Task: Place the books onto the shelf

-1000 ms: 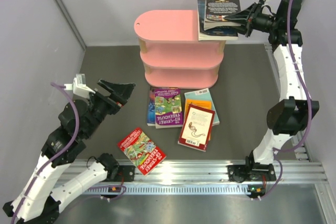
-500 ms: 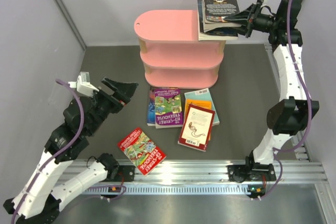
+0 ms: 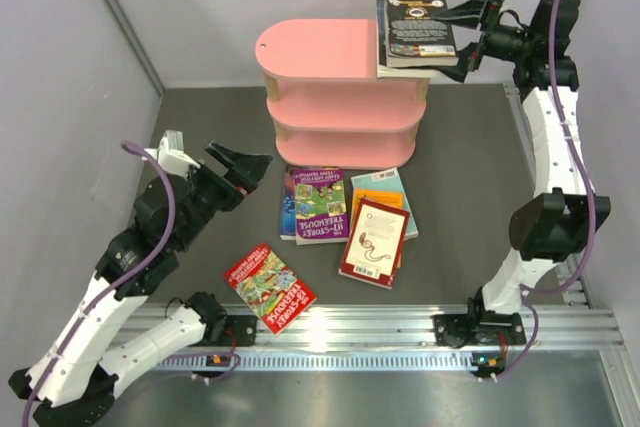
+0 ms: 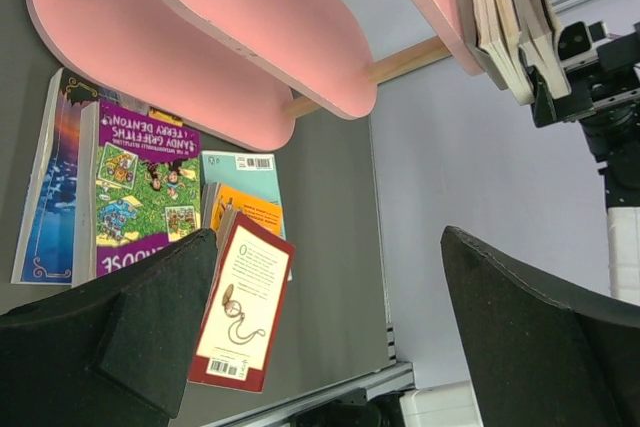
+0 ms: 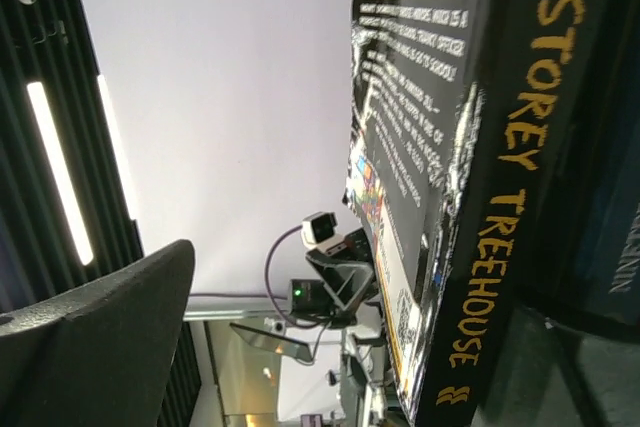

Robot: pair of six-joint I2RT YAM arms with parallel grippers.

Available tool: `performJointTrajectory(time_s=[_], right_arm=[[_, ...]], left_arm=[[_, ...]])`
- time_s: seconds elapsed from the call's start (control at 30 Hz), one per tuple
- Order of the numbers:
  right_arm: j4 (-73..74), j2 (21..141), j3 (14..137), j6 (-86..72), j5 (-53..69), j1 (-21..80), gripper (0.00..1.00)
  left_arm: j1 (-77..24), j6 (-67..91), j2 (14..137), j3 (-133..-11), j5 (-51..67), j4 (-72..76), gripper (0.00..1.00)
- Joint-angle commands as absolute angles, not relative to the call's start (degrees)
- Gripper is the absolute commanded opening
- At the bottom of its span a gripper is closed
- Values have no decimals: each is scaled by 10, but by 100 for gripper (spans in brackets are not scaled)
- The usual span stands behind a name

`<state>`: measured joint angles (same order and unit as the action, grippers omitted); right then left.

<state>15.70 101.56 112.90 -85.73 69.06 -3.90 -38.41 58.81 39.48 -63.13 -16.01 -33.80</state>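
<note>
The dark surface carries the pink shelf at its far side, the long boards running left to right.

The left tool hangs released, jaws wide, over the surface just left of the loose books. Its arm sits nearer the shelf than a second ago.

The right tool stands spread around the right edge of the stack on the top board. A second ago it was clenched on the black book, which was tipped up then and now lies flat on a blue book.

That stack sits at the right end of the top board and juts past it, long axis near to far, spine toward the right tool. Only the right wrist view reads the yellow "STOREY TREEHOUSE" on that spine. Only the left wrist view shows the stack's edges from below.

In front of the shelf lie:
- a purple book;
- a maroon-and-cream book, lying over an orange book and a teal book;
- a red book, apart from the others and turned diagonally.
</note>
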Motion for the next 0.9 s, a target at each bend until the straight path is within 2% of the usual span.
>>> performJointTrajectory(time_s=[0.0,0.27,0.33,0.43,0.5,0.87], right_arm=[[132,979,1133,-873,700,-40,100],[5,957,1083,-1002,717,-38,100],[-73,948,1045,-1057,716,-37,100],[-251,936,980,-1247,693,-37,100],[-324,938,969,-1295,684,-36,100],[-281,971,1089,-1356,696,-29,100]], left_arm=[[-382,581,410,-647,-153,-306,99],[-383,573,431,-659,-143,-300,99],[-383,574,432,-657,-142,-297,99],[-383,577,429,-652,-141,-294,98],[-383,580,426,-648,-141,-293,99],[-383,589,412,-639,-150,-293,99]])
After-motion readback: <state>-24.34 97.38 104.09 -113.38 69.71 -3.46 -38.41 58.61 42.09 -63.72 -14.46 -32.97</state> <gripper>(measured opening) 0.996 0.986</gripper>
